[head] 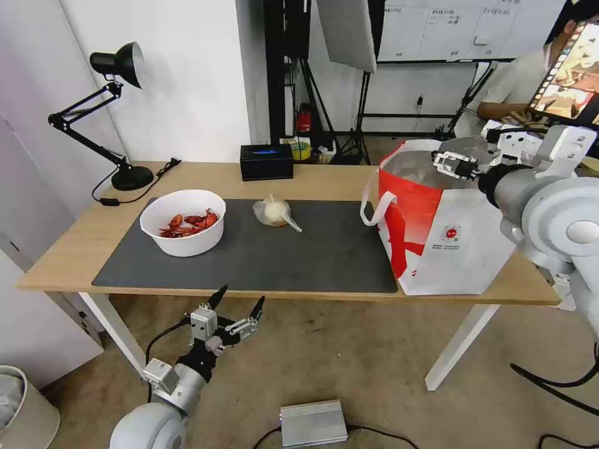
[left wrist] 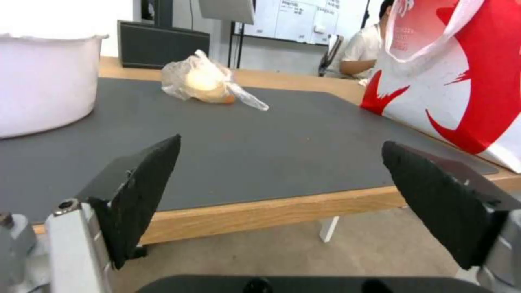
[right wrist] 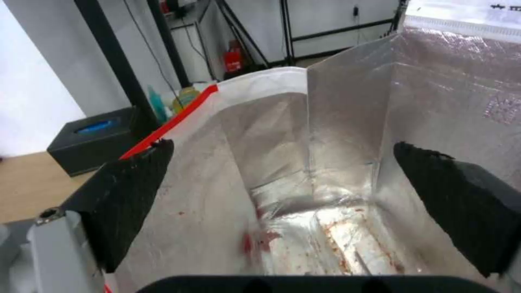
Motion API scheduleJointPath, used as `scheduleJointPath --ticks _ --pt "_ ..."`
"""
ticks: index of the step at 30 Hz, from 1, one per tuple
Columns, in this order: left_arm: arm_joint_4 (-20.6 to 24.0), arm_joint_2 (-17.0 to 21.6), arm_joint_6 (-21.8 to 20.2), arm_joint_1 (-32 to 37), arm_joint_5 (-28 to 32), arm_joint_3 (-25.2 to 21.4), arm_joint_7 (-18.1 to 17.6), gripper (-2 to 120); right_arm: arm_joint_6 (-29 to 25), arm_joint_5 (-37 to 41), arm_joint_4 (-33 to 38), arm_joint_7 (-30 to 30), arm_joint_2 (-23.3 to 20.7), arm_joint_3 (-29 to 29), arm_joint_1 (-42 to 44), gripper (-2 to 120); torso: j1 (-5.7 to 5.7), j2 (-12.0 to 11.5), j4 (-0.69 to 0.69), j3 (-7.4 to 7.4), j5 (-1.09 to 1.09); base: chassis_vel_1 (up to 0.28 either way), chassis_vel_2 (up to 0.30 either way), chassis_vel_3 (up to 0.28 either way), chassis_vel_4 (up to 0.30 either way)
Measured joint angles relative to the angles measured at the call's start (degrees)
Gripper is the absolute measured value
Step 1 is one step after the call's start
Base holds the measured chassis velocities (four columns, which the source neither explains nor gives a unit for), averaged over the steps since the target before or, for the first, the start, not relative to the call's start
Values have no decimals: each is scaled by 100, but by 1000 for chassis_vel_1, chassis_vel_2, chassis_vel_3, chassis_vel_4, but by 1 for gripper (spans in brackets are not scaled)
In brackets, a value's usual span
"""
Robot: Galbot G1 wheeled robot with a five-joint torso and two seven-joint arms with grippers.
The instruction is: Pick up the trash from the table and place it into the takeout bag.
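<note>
On the table (head: 72,249), a white bowl (head: 183,223) of red crayfish shells stands on the left of the dark mat (head: 293,259). A knotted clear bag (head: 272,212) lies mid-mat. The red-and-white takeout bag (head: 437,231) stands upright at the right end. My right gripper (head: 454,163) hovers open over its mouth. In the right wrist view the right gripper (right wrist: 282,145) is empty above the foil lining (right wrist: 347,122), and a clear, red-smeared tray (right wrist: 342,240) lies at the bottom. My left gripper (head: 238,307) hangs open just in front of the table's front edge, facing bowl (left wrist: 43,81) and knotted bag (left wrist: 203,83).
A black desk lamp (head: 118,65) stands at the table's back left corner and a black box (head: 266,161) at the back middle. A silver box (head: 312,423) with cables lies on the floor. A white bin (head: 15,405) sits at the lower left.
</note>
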State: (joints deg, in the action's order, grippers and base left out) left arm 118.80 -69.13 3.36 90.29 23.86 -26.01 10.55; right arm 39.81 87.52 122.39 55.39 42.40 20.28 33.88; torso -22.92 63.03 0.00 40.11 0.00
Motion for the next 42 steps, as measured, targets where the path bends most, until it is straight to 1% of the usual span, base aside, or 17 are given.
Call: scheduleJointPath --ticks 5,7,8,10,11,12,14,15,18,19,22,23,25,29,33,35,42 --pt "37 16 0 16 2 -10 -2 100 -14 -16 10 -82 -39 43 2 100 0 0 0 0 0 0 0 0 0" --pt "54 17 1 27 7 -12 -3 100 -447 -182 3 -906 -82 112 79 100 0 0 -1 0 0 0 0 0 0" --pt "54 17 1 27 7 -12 -3 100 -447 -182 3 -906 -82 112 79 100 0 0 -1 0 0 0 0 0 0" --pt "62 16 3 33 12 -10 -3 100 -1031 -552 49 -2098 -124 150 204 100 0 0 0 0 0 0 0 0 0" --pt "68 16 3 34 13 -10 -3 100 -1233 -693 92 -2533 -138 158 266 100 0 0 0 0 -1 0 0 0 0" --pt "68 16 3 34 13 -10 -3 100 -1233 -693 92 -2533 -138 158 266 100 0 0 0 0 -1 0 0 0 0" --pt "88 22 5 37 20 -29 -2 100 -1504 -912 245 -3582 -169 194 497 100 0 0 1 0 -1 0 0 0 0" --pt "88 22 5 37 20 -29 -2 100 -1504 -912 245 -3582 -169 194 497 100 0 0 1 0 -1 0 0 0 0" --pt "115 61 8 52 44 -70 -2 100 -1706 -1760 343 -4667 -192 232 1045 100 0 0 0 0 0 0 0 0 0" --pt "115 61 8 52 44 -70 -2 100 -1706 -1760 343 -4667 -192 232 1045 100 0 0 0 0 0 0 0 0 0" --pt "125 91 13 61 91 -110 0 100 -2030 -2743 372 -5505 -176 301 1654 100 0 0 -1 0 0 0 0 0 0" --pt "125 91 13 61 91 -110 0 100 -2030 -2743 372 -5505 -176 301 1654 100 0 0 -1 0 0 0 0 0 0" --pt "127 103 21 58 122 -139 1 100 -2177 -3251 425 -5851 -125 343 2089 100 0 0 0 0 -1 0 0 0 0" --pt "128 100 39 49 136 -172 3 100 -2304 -3733 446 -6013 16 320 2612 100 0 0 0 0 -1 0 0 0 0" --pt "128 99 52 50 140 -192 4 100 -2351 -4028 469 -6012 146 287 3038 100 0 0 0 -1 -1 0 0 0 0" --pt "128 110 57 50 158 -233 5 100 -2479 -4468 463 -5968 377 250 3621 100 0 0 0 -1 0 0 0 0 0" --pt "110 167 66 52 205 -311 13 100 -2931 -5259 332 -5627 871 98 4581 100 0 0 0 -1 -1 0 0 0 0"
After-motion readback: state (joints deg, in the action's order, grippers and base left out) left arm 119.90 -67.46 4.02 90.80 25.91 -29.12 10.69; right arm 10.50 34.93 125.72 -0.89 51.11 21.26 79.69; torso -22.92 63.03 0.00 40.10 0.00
